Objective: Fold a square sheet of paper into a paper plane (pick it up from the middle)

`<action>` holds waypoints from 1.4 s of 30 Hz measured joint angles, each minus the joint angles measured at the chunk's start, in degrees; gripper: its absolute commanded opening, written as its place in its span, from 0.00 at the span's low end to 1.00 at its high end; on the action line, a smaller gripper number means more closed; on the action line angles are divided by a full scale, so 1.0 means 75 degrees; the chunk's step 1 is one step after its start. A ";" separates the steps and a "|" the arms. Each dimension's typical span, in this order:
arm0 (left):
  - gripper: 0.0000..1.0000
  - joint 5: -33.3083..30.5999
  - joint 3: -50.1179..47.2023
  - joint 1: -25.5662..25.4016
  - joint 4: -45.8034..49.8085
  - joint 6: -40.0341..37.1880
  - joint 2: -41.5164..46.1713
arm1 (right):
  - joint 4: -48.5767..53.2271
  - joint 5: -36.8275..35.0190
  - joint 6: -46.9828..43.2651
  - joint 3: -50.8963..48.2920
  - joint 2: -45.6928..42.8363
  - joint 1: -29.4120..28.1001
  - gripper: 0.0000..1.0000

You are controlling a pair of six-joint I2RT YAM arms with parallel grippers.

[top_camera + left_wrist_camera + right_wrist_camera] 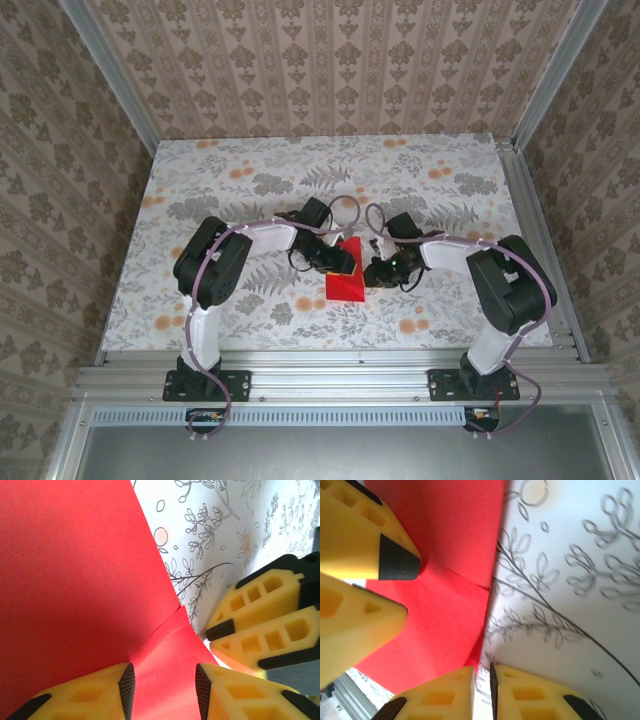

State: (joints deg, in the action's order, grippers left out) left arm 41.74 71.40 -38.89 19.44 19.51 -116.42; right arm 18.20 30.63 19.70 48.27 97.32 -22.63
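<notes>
Top view: the folded red paper (346,285) lies at the middle of the floral surface (250,180), its long axis running roughly 12 to 6 o'clock. Both arms bend at the elbow and reach inward. The left tool (338,262) sits over the paper's 11 o'clock corner. The right tool (376,272) is at its 3 o'clock edge.

Left wrist view: the left tool (165,680) is partly spread, with flat paper (75,580) between its black pads and nothing pinched. A fold line runs off toward 1 o'clock. The right tool (215,639) waits at 3 o'clock, just beside the paper's edge.

Right wrist view: the right tool (481,672) is almost pressed together, with a thin slit left. The paper's edge runs from 12 o'clock down to that slit. Whether it nips the edge cannot be told. The coming move likely turns on this edge, and the right arm is nearer to it.
</notes>
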 measured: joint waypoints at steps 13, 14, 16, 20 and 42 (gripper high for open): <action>0.41 0.0003 0.0009 0.0003 0.0015 -0.0041 -0.0003 | -0.1253 0.1046 0.1466 -0.0781 -0.1105 -0.0067 0.05; 0.41 0.0003 0.0017 0.0003 0.0029 -0.0041 -0.0009 | -0.1411 0.1137 0.1571 -0.0781 -0.1072 -0.0102 0.04; 0.41 0.0003 0.0035 0.0003 0.0050 -0.0041 -0.0015 | -0.1676 0.1239 0.1696 -0.0781 -0.0921 -0.0189 0.03; 0.41 0.0003 0.0035 0.0003 0.0052 -0.0041 -0.0015 | -0.1877 0.1332 0.1807 -0.0781 -0.0530 -0.0277 0.00; 0.41 0.0085 0.0035 0.0047 0.0090 -0.0163 -0.0035 | -0.1737 0.1145 0.1014 -0.0781 0.0239 -0.0274 0.00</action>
State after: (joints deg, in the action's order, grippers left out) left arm 42.37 71.66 -38.54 20.12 18.28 -116.68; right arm 5.17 39.22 27.31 42.41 99.11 -24.69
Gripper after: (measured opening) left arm 0.410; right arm 0.068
